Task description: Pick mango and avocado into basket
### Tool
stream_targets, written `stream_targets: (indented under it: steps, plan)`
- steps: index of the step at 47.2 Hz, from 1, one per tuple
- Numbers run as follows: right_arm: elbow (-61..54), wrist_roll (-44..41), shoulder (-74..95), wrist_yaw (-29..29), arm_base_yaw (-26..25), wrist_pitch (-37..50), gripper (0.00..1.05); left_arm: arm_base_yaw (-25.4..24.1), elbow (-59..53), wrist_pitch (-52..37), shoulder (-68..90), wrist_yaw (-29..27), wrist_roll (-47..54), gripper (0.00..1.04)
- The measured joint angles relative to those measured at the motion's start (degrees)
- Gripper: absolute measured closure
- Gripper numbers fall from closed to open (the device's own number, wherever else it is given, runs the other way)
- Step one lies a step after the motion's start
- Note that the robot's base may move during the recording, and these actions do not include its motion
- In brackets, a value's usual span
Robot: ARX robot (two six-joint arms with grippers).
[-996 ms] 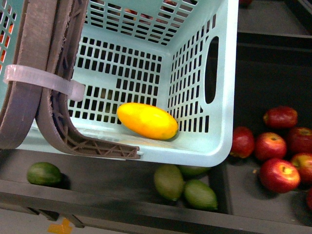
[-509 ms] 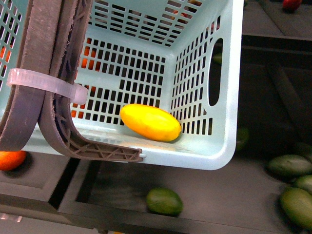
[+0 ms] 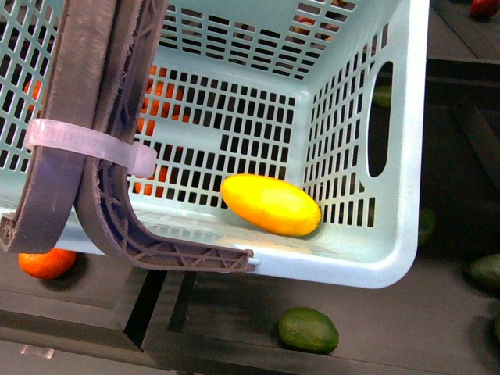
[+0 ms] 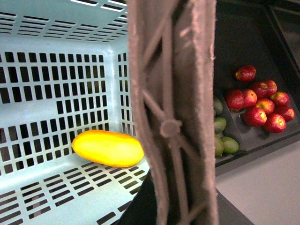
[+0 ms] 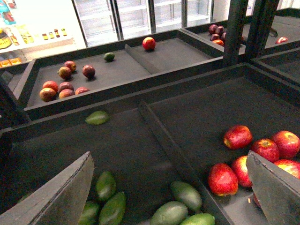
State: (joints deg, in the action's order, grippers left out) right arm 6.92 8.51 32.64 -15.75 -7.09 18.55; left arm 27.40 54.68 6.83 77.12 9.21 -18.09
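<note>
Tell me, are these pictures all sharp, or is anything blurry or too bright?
Front view: sharp, evenly lit; the mango almost glows. Left wrist view: the basket handle up close is soft, the mango overexposed. Right wrist view: crisp apples, but the fridge doors behind look washed out.

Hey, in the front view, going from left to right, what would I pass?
Small round orange fruit → smooth yellow oval mango → right-hand rim of the light teal slotted plastic basket → dark green fruit at the picture's edge.
</note>
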Motion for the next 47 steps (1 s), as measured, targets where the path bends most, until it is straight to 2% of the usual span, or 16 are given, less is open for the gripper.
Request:
stream_targets:
  steps: [4,8,13,20,27,36,47]
  plan:
    - [6.67,-0.09,20.76,2.56,-2.12,10.73,0.08,0.15,0.00,0.00,0.00,0.00,-0.02,0.99]
    - [12.68,-0.63,38.71,4.94,-2.69,16.24,0.08,-0.09,0.00,0.00,0.00,-0.77,0.04,0.99]
    - [17.49,-1.77,51.41,7.13,-2.78,18.86,0.08,-0.37,0.00,0.00,0.00,-1.57,0.00,0.99]
    - [27.06,-8.48,74.71,13.22,-2.05,23.91,0.08,-0.37,0.00,0.00,0.00,-1.62,0.11,0.99]
    - [35.01,-18.29,90.75,20.98,-0.92,23.67,0.08,-0.33,0.00,0.00,0.00,-0.66,0.02,0.99]
    - [43.50,-34.23,102.29,31.87,-0.55,16.61,0.08,-0.22,0.00,0.00,0.00,-0.59,0.02,0.99]
    - [51.19,-48.70,109.68,35.56,-0.07,13.35,0.08,-0.28,0.00,0.00,0.00,-1.36,0.04,0.99]
